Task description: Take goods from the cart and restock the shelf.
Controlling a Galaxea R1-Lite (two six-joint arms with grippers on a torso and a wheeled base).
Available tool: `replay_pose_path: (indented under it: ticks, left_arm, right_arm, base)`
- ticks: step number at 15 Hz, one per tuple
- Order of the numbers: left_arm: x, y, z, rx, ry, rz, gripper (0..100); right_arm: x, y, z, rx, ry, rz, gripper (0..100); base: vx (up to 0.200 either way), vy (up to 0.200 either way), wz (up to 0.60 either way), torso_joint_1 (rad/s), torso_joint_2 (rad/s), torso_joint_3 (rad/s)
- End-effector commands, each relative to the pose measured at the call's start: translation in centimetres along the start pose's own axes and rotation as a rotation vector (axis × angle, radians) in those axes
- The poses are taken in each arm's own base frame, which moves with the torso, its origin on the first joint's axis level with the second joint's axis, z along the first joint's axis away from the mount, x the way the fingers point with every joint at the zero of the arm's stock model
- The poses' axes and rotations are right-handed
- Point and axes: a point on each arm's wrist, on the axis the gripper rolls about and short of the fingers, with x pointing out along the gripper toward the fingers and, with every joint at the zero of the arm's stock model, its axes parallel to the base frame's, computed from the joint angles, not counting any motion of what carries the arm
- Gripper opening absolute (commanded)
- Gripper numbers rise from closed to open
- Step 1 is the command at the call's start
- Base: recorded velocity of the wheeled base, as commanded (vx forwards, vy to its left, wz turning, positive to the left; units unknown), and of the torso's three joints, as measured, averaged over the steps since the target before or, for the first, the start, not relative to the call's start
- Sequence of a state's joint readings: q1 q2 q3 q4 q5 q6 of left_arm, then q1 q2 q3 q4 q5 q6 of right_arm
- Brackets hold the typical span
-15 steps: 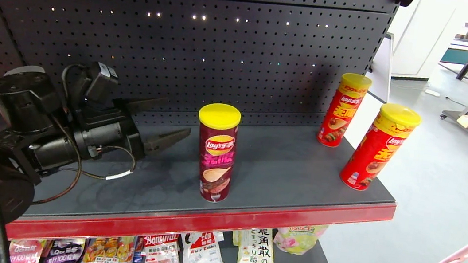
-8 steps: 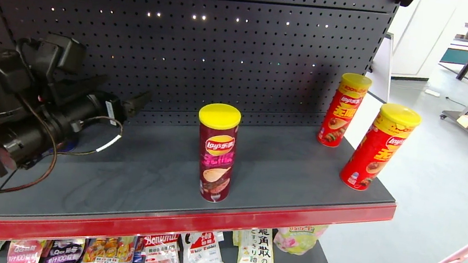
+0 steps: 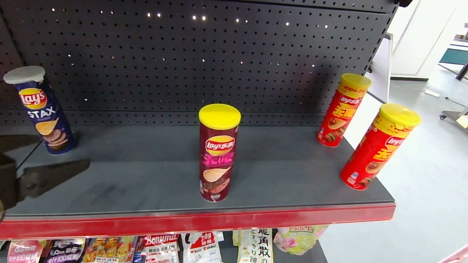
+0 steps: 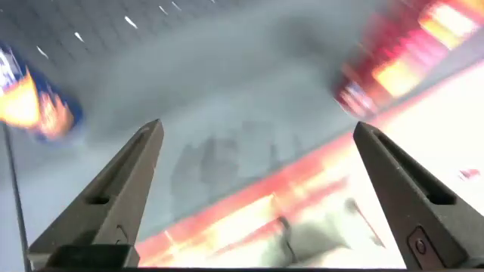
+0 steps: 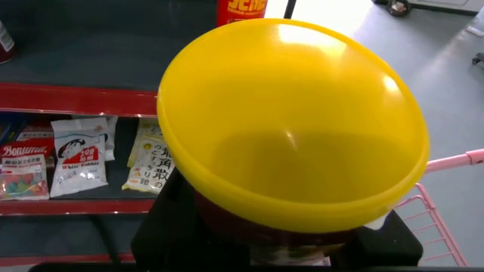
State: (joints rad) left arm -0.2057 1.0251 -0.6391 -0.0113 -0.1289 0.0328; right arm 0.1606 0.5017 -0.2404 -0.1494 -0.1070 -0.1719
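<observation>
Close at my right wrist, by the pink cart (image 5: 457,159) rail, a yellow-lidded can (image 5: 291,121) faces the camera lid-first; whether my right pincer clamps it I cannot tell. Farther out, my left pincer (image 4: 257,127) hangs empty, jaws apart, over the shelf (image 3: 143,178) at its front left. Beyond stand a maroon can (image 3: 215,156) near the lip, a red can (image 3: 377,147) at the right corner, another red can (image 3: 342,111) behind it, and a blue can (image 3: 42,112) against the pegboard (image 3: 181,53). I judge restocking is midway: next, the yellow-lidded can needs setting upright on bare shelf, apart from its neighbours.
</observation>
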Motion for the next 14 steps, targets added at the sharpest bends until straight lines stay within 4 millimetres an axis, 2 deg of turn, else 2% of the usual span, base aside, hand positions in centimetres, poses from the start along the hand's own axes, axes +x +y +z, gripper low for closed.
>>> replay_pose_path:
  ticks: [1, 2, 5, 11, 14]
  left_arm:
    - [-7.8, -1.3, -4.2, 0.020, -0.101, -0.084, 100]
    - [-9.1, -1.6, -5.7, 0.046, -0.133, -0.095, 100]
    - [-11.8, -2.0, -9.9, 0.092, -0.067, -0.106, 100]
    - [-11.5, -1.8, -12.5, 0.095, -0.099, 0.021, 100]
    - [-11.4, -1.8, -12.7, 0.115, -0.092, 0.030, 100]
  right_arm:
    - [2.8, 0.1, 1.9, -0.022, 0.086, 0.048, 0]
    - [2.8, 0.2, 1.9, -0.040, 0.089, 0.071, 0]
    - [2.8, 0.3, 1.7, -0.108, 0.087, 0.117, 0]
    - [2.8, 0.3, 1.7, -0.109, 0.082, 0.117, 0]
    - [2.8, 0.3, 1.8, -0.109, 0.078, 0.118, 0]
  base:
    - [0.000, 0.000, 0.00, 0.000, 0.00, 0.000]
    - [0.000, 0.000, 0.00, 0.000, 0.00, 0.000]
    - [0.000, 0.000, 0.00, 0.000, 0.00, 0.000]
    - [0.000, 0.000, 0.00, 0.000, 0.00, 0.000]
    - [0.000, 0.000, 0.60, -0.002, 0.00, 0.001]
